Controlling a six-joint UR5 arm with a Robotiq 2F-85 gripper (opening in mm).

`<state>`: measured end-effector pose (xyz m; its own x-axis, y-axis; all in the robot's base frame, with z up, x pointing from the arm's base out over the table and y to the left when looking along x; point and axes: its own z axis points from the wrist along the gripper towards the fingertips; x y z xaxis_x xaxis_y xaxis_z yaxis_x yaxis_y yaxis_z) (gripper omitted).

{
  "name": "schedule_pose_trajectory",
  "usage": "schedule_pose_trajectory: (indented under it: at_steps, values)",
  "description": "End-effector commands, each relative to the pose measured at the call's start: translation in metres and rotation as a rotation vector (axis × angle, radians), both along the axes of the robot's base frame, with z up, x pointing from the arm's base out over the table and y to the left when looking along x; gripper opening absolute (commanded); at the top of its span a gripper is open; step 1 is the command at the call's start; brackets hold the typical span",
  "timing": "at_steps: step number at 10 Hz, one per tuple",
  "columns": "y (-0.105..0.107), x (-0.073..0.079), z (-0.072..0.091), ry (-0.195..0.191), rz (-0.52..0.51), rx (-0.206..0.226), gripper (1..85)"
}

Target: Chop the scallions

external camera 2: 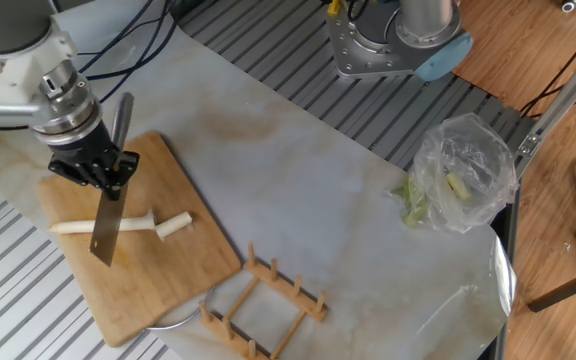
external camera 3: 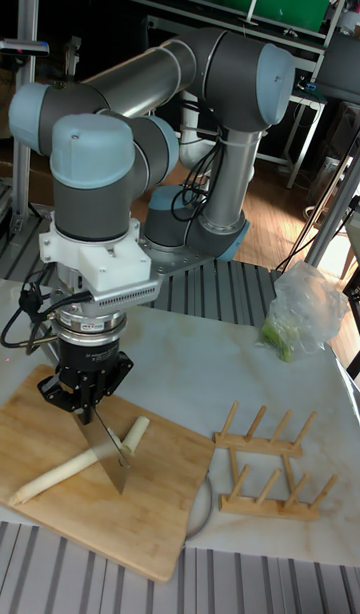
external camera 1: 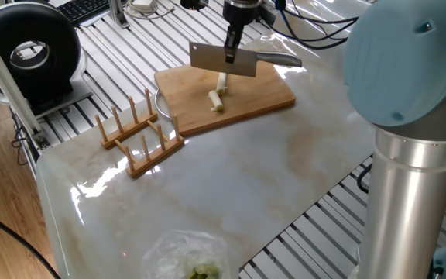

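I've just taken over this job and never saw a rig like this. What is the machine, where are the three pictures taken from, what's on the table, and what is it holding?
It is one grey jointed robot arm with pale blue caps, ending in a black two-finger claw. Two side cameras look down at the white marble table from two sides about a right angle apart; the tall picture faces the arm head-on. The claw is shut on a steel cleaver, blade down over a pale cream scallion stalk with one short cut piece beside it, on a wooden cutting board. Also on the table are a wooden peg rack and a clear plastic bag with green bits.
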<state>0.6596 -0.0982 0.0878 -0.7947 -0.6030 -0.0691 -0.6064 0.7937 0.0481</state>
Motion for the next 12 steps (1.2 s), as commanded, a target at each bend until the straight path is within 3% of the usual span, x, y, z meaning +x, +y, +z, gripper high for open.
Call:
schedule_pose_trajectory:
  at_steps: [1, 4, 7, 12]
  values:
    - [-0.004, 0.006, 0.006, -0.01, 0.037, -0.057, 1.3]
    - [0.016, 0.024, 0.016, -0.058, 0.056, -0.034, 1.3]
    - [0.015, 0.023, 0.008, -0.061, 0.072, -0.012, 1.3]
    - [0.026, 0.038, 0.009, -0.066, 0.05, -0.002, 1.3]
